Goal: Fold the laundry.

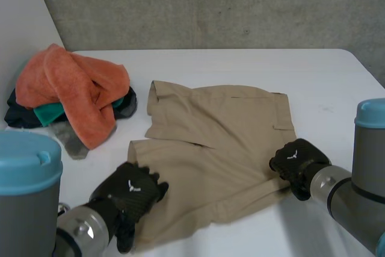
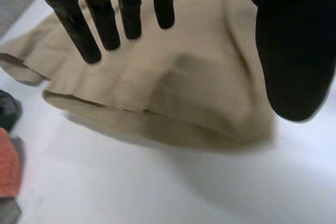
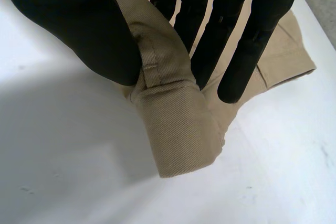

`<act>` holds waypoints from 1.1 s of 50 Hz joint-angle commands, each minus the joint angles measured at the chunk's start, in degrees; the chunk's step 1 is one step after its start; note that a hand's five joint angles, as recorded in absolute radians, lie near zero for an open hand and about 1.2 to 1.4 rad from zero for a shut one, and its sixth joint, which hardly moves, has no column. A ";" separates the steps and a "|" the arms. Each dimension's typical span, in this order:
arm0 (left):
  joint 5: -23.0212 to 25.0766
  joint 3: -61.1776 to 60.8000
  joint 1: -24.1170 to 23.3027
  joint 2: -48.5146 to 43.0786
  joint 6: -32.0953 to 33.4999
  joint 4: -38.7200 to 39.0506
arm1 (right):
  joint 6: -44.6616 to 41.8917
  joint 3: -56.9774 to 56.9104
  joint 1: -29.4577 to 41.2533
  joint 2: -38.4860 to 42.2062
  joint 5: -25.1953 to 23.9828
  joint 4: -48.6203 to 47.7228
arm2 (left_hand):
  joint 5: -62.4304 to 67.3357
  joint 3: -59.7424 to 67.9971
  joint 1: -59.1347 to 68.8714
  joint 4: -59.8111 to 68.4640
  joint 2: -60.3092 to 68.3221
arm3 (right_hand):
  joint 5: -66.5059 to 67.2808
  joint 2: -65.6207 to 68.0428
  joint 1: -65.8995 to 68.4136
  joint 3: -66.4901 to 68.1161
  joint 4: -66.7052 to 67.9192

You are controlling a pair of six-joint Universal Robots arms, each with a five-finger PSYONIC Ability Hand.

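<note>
Shorts [image 1: 216,130] lie spread mid-worktop [image 1: 240,64], beside a laundry pile [image 1: 72,91]. Right robot hand [image 1: 296,162] pinches their near right corner between thumb and fingers, likely to lift a fold; left robot hand [image 1: 133,192] hovers wide over the near left corner, gripping nothing.

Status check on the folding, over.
Left hand open over near corner of shorts. Right hand pinching their side edge. Shorts spread on table. Laundry pile sits apart, nothing blocking.
</note>
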 commanded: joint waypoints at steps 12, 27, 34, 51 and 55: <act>17.39 27.27 14.25 -25.41 -0.87 19.11 | 2.15 4.18 0.08 -0.66 -0.07 -7.03 | 20.43 19.63 22.10 20.25 19.96 | 12.44 12.08 15.34 11.89 11.18; 20.75 44.85 17.07 -43.43 -1.40 16.03 | 2.94 4.97 0.08 0.04 0.19 -10.20 | 21.30 20.50 22.97 21.11 20.83 | 12.44 12.08 15.34 11.89 11.18; 21.63 49.16 16.90 -48.01 -1.57 16.65 | 2.94 5.68 0.35 0.30 0.28 -10.46 | 20.63 19.83 22.30 20.44 20.15 | 12.44 12.08 15.34 11.89 11.18; 11.73 54.18 15.50 -51.72 -1.22 16.91 | 2.86 5.94 0.17 1.36 0.37 -11.08 | 64.00 63.20 65.67 63.82 63.53 | 12.44 12.08 15.34 11.89 11.18; 4.86 49.63 14.96 -45.49 -0.96 17.08 | 2.94 5.94 0.35 1.27 0.37 -11.08 | 64.00 63.20 65.67 63.82 63.53 | 12.44 12.08 15.34 11.89 11.18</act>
